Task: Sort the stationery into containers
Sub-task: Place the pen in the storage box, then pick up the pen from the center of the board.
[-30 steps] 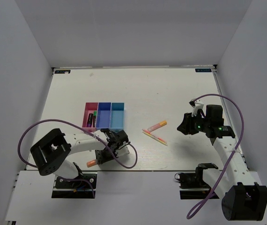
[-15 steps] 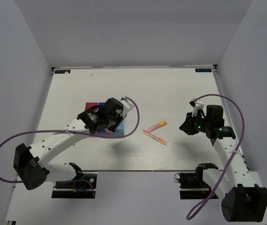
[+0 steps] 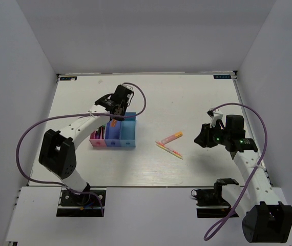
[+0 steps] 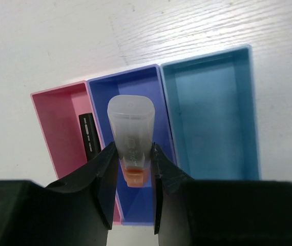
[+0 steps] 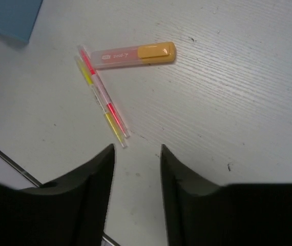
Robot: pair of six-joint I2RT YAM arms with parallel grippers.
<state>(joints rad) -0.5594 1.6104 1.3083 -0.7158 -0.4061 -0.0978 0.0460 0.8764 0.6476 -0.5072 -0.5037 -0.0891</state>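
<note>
My left gripper (image 4: 133, 169) is shut on an orange highlighter with a clear cap (image 4: 130, 136), held above the dark blue bin (image 4: 146, 200). From above, the left gripper (image 3: 116, 110) hangs over the joined bins (image 3: 127, 134). The pink-red bin (image 4: 59, 133) holds a black marker (image 4: 88, 136). The light blue bin (image 4: 212, 118) is empty. My right gripper (image 5: 136, 154) is open and empty above the table. Just beyond it lie an orange-pink highlighter (image 5: 133, 55) and two thin yellow-pink pens (image 5: 102, 97); they also show in the top view (image 3: 170, 145).
The left arm's purple cable (image 3: 43, 133) loops over the table's left side. The right arm's cable (image 3: 248, 110) arcs near the right wall. White walls enclose the table on three sides.
My left arm has lifted the orange highlighter from the table's near left edge and swung it back over the bins. The right arm has not moved.
</note>
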